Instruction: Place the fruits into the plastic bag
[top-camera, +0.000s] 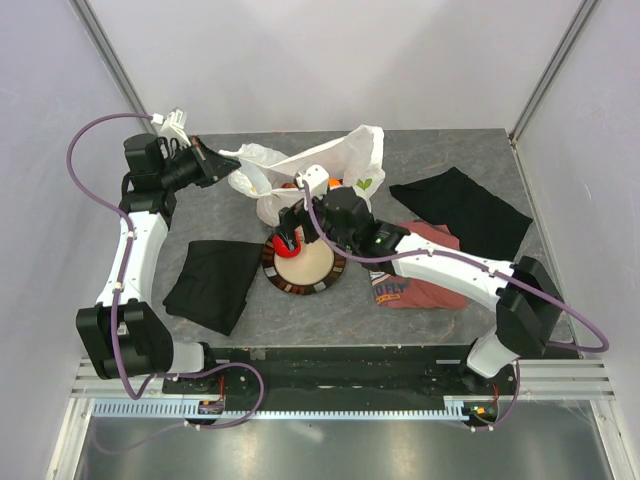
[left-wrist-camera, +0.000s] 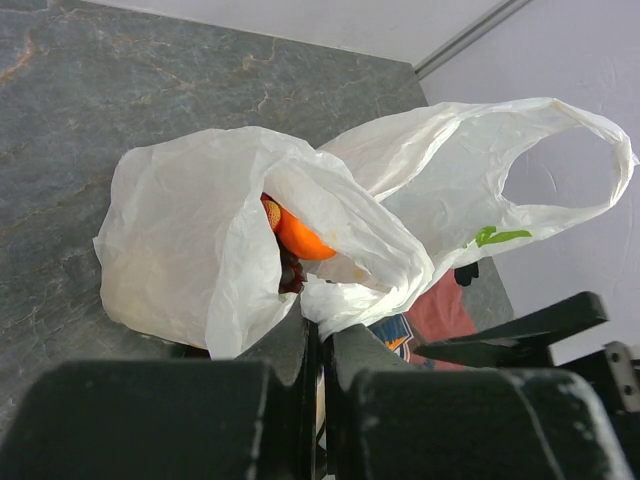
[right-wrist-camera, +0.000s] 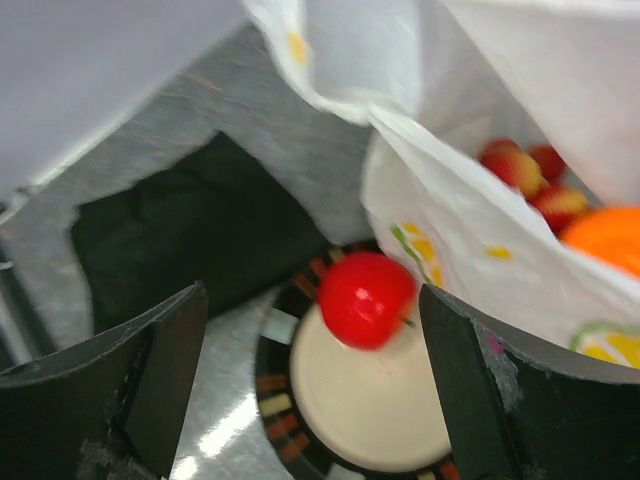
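While the left claw (left-wrist-camera: 320, 345) is pinching the rim of the plastic bag (left-wrist-camera: 200, 250), the right claw (right-wrist-camera: 310, 310) is hovering wide open, the red apple (right-wrist-camera: 366, 298) lying below its fingers on the plate (right-wrist-camera: 275, 405); next, probably, closing, then lifting it forward into the bag.
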